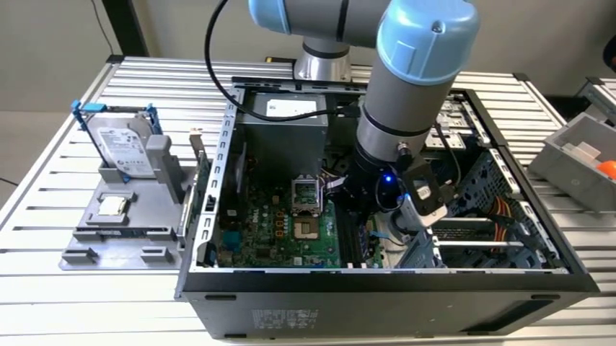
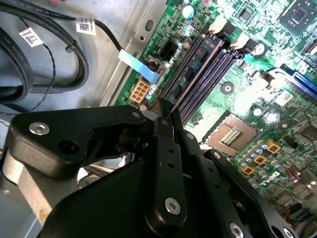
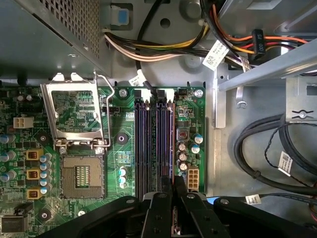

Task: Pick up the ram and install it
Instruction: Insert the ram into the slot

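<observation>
The ram (image 2: pixel 194 74) is a thin blue-green stick with dark chips, seen edge-on. It stands along the outermost of the black memory slots (image 3: pixel 148 144), beside the row of capacitors, and shows as a narrow line in the first wrist view (image 3: pixel 171 148). My gripper (image 2: pixel 166 116) is shut on the middle of the ram, its black fingers (image 3: pixel 159 208) pressed to both faces. In the exterior view the gripper (image 1: pixel 364 213) reaches down inside the open computer case (image 1: pixel 385 277), just over the green motherboard (image 1: pixel 279 231). Whether the stick is seated in the slot cannot be told.
The processor socket (image 3: pixel 81 176) lies open with its metal frame (image 3: pixel 79 111) raised. Black cables (image 3: pixel 267 144) and a drive cage sit close beside the slots. Outside the case, a grey fixture (image 1: pixel 120 231) holds a hard drive (image 1: pixel 125 148) and a small square chip (image 1: pixel 112 207). A grey bin (image 1: pixel 578 155) stands at the exterior view's right.
</observation>
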Motion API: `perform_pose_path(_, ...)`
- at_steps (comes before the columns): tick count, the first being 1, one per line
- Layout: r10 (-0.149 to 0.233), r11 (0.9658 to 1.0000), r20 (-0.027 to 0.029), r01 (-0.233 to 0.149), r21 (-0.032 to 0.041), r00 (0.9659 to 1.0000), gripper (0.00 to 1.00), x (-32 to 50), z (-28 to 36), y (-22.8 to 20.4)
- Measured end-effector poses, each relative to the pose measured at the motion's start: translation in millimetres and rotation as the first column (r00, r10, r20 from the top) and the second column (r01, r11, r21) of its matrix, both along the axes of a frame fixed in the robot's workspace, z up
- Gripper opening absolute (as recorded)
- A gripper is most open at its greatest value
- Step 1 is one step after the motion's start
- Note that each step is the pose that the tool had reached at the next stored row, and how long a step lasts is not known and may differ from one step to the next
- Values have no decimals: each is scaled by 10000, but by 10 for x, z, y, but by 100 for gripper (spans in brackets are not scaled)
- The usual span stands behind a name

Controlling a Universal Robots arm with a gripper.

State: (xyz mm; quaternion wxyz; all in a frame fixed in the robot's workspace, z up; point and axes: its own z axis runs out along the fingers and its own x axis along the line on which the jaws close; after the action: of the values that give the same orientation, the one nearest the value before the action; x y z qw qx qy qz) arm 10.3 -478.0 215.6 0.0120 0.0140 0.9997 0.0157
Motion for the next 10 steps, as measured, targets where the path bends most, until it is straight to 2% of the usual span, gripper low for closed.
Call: perform_pose_path(10, -1, 10000, -9, 1, 8, 10000, 0, 4, 48, 1)
